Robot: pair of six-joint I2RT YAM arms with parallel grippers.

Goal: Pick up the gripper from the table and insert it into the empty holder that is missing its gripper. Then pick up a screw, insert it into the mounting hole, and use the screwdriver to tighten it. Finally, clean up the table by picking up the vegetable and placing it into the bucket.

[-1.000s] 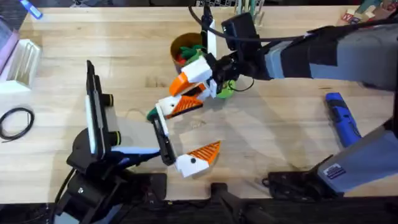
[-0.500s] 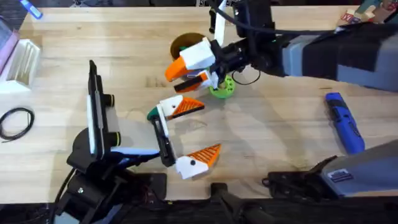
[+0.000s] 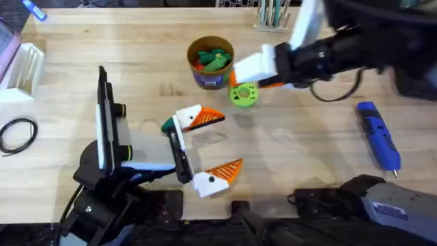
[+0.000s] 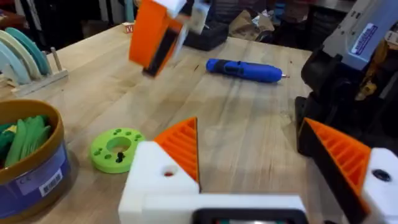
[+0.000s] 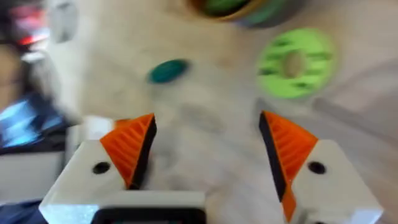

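The dark green vegetable [image 3: 166, 125] lies on the table against the far finger of my left gripper [image 3: 207, 147], which rests low and open, empty between its orange pads. My right gripper [image 3: 263, 75] hangs open and empty above the table, just right of the bucket [image 3: 212, 61] and the lime disc [image 3: 244, 94]. Its wrist view looks down past its fingertips [image 5: 130, 146] at the vegetable [image 5: 168, 70] and the disc [image 5: 295, 59]. The blue screwdriver [image 3: 377, 133] lies at the right. The loose gripper, the holder and a screw are out of view.
A white rack [image 3: 24, 65] and a black cable loop [image 3: 17, 133] sit at the left edge. A dish rack with plates stands at the back, and a blue marker [image 3: 34, 10] lies at the back left. Bare wood lies between disc and screwdriver.
My right gripper has risen and swung right, from over my left gripper's far finger to beyond the bucket, uncovering the lime disc. The left arm has stayed still.
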